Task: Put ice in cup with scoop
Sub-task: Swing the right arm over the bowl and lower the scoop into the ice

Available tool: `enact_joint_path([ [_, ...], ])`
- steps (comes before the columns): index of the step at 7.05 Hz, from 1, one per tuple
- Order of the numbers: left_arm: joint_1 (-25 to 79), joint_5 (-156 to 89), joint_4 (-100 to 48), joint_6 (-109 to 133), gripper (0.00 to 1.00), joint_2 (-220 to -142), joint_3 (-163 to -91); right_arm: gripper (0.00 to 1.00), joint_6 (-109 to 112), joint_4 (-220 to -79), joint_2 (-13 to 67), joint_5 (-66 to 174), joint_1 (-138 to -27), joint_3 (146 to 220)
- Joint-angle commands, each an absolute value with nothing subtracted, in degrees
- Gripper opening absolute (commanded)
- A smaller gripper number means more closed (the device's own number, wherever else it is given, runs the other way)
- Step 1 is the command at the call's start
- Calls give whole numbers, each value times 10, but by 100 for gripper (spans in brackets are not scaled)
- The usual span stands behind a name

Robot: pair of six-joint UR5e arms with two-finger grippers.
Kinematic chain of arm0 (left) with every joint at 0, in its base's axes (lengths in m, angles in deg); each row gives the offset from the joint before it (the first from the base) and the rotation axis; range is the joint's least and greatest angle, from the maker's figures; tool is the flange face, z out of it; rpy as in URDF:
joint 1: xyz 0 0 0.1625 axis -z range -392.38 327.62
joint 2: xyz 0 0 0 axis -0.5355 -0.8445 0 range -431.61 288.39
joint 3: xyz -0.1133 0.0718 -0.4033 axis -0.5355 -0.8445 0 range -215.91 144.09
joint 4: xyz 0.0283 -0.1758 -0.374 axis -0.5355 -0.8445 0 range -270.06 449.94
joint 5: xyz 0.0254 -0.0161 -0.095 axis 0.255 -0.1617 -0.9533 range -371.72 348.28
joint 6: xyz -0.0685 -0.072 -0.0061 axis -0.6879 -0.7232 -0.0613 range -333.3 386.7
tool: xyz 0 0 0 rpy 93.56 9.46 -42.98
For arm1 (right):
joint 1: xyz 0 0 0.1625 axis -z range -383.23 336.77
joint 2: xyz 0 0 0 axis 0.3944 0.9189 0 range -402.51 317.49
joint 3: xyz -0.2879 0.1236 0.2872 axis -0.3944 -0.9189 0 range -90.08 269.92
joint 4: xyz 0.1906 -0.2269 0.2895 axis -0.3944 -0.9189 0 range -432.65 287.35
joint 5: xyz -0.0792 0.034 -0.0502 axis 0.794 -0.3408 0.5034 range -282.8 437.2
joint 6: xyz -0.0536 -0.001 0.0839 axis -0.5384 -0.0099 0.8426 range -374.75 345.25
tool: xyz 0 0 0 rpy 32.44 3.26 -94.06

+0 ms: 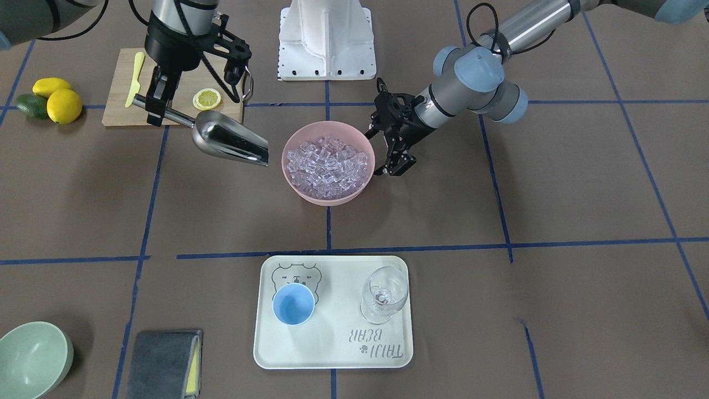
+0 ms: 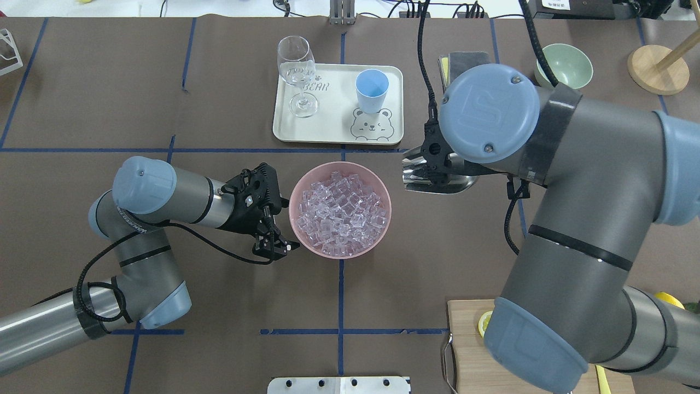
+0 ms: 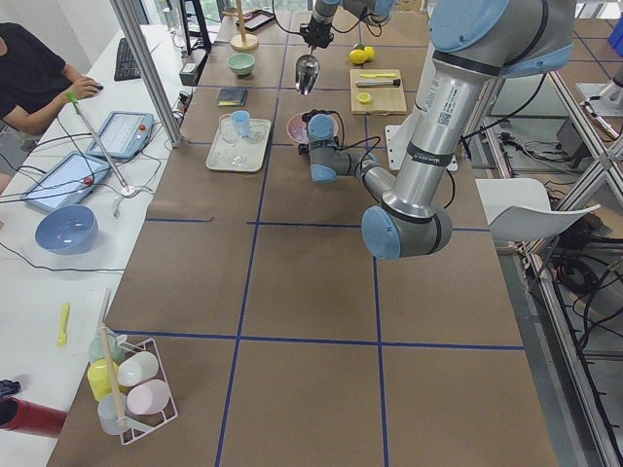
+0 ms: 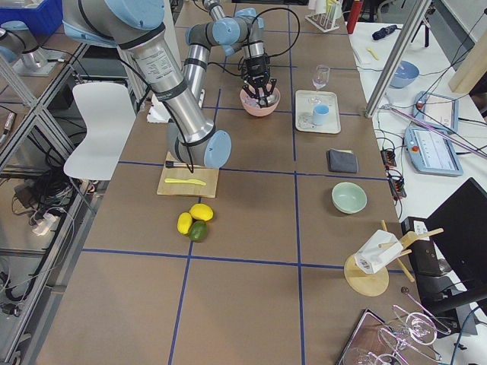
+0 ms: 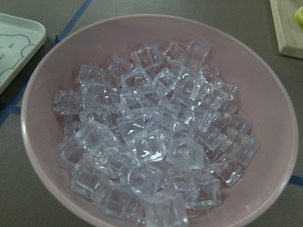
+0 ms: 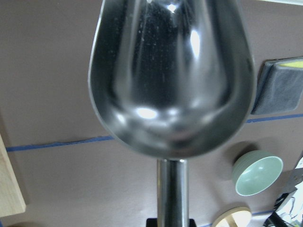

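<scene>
Front view: the right claw [image 1: 157, 108] is clamped on the rod handle of the scoop [image 1: 230, 141]. The trough hangs over the counter [image 1: 581, 188], its mouth just beside the pink bowl [image 1: 289, 172] but not touching. The ice [image 1: 329, 163] is heaped in that bowl. The left claw [image 1: 394, 166] stands spread at the bowl's far side. The cup [image 1: 293, 305] sits empty on the tray [image 1: 332, 354], near the wine glass [image 1: 384, 293].

Overhead: the scoop peeks out from under the right wrist.

Left wrist: cubes crowd the bowl.

Right wrist: the trough is bare and gleaming.
</scene>
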State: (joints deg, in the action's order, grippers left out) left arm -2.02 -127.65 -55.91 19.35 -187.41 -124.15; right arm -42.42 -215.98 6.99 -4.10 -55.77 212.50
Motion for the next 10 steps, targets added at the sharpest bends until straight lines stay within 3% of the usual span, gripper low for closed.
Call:
enact_joint_path([
  [1, -21, -1276, -560, 193, 100, -1874, -1242, 0, -452, -2160, 40, -7, -548, 2083],
  [10, -22, -1276, -622, 189, 100, -1874, -1214, 0, -457, -2226, -58, 18, -505, 1979],
])
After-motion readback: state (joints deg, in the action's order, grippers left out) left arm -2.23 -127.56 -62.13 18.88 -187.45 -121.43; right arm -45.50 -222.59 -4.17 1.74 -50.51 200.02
